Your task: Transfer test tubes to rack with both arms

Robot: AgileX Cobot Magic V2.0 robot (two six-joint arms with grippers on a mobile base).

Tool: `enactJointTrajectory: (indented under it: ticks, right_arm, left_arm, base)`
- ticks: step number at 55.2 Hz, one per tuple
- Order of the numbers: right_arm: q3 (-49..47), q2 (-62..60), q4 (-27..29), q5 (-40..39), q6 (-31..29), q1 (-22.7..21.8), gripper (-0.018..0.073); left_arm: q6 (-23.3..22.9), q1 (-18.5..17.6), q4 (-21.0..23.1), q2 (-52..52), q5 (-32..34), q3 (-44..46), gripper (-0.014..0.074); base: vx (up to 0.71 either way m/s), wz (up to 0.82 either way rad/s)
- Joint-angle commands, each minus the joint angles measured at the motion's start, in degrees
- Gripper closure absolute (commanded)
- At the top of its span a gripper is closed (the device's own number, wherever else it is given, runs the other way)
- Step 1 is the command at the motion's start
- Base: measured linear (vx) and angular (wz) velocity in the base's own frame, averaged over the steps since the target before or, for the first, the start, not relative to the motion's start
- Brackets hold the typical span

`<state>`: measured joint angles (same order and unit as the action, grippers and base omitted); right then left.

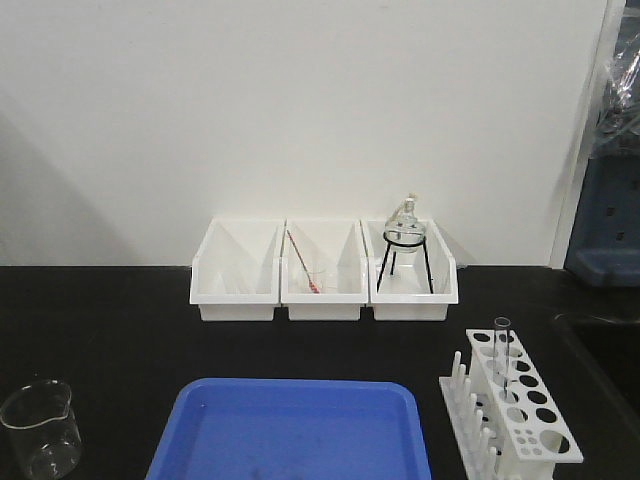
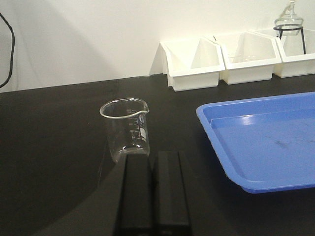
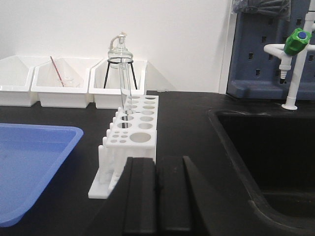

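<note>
Tabletop (image 1: 100, 320): black, flat; carries all items below.

Blue tray (image 1: 290, 430): large, shallow, looks bare. Sits right of the left fingers, left of the right fingers.

White bins (image 1: 325, 272): three in a row, far ahead of both sets of fingers, at the wall. Middle one holds a red-tipped rod (image 1: 300, 260); right one a flask on a black tripod (image 1: 406, 240).

Rack (image 3: 135, 130): white plastic, two rows of holes plus a peg row. Directly ahead of the right fingers (image 3: 156, 196), slightly left. Prob. light, may slide if nudged.

Beaker (image 2: 127, 129): clear glass, just ahead of the left fingers (image 2: 153, 191). Not task item.

Test tube (image 3: 124, 88): one seen, upright in a far hole of the rack. Thin glass; judged light, stiff, slippery, fragile. Best hold: upper part above the plate, gentle squeeze, lift/lower straight vert. No other tubes visible.

Fingers: both pairs pressed together, holding nothing.
</note>
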<state>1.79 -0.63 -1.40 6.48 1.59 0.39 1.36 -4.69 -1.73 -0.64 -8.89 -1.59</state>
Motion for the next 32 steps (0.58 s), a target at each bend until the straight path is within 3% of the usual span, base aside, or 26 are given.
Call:
enactJointTrajectory:
  ticks: [1,32]
  right_arm:
    - [0.33,-0.74,-0.14,-4.3,-0.45,0.01,0.0573]
    - [0.33,-0.74,-0.14,-4.3,-0.45,0.01,0.057]
  left_arm:
    - [-0.13,0.0,0.15,-0.84,5.11,-1.47,0.0604]
    - [-0.13,0.0,0.15,-0.84,5.11,-1.47,0.0604]
  base:
    - [0.0,0.0]
    - [0.0,0.0]
